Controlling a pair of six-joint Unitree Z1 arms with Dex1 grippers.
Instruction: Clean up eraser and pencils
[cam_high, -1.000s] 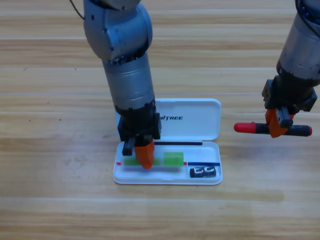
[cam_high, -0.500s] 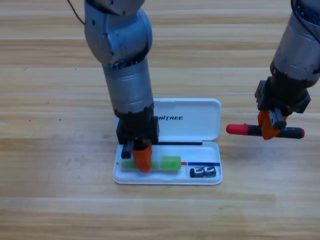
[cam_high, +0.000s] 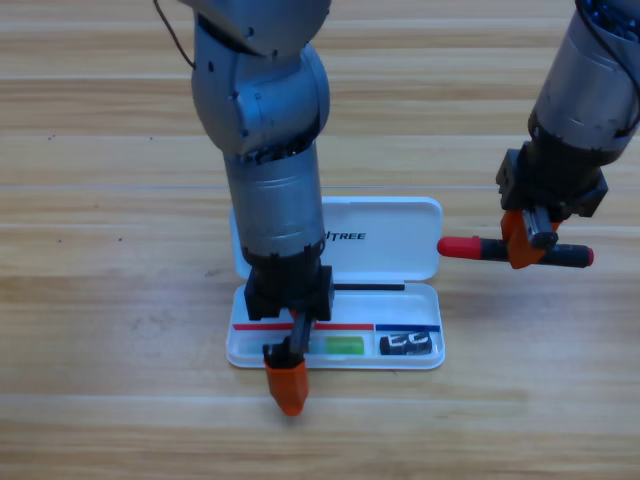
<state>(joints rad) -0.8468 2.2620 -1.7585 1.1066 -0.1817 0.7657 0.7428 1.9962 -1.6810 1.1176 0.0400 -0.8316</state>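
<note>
Beside case (cam_high: 400, 240), right pincer (cam_high: 524, 240) gripping black pencil (cam_high: 470, 246) (seemingly aloft)

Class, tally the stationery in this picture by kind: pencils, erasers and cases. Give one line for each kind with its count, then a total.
Pencils: 2, the green pencil and the black pencil with a red end
Erasers: 1, the eraser
Cases: 1, the white case
Total: 4

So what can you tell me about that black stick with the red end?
The black pencil is a stubby, marker-like stick, plastic by the look of it, with a red end pointing left and a tiny red tip on the right. It lies level, held near its middle by the right gripper, just right of the white case's open lid.
</note>
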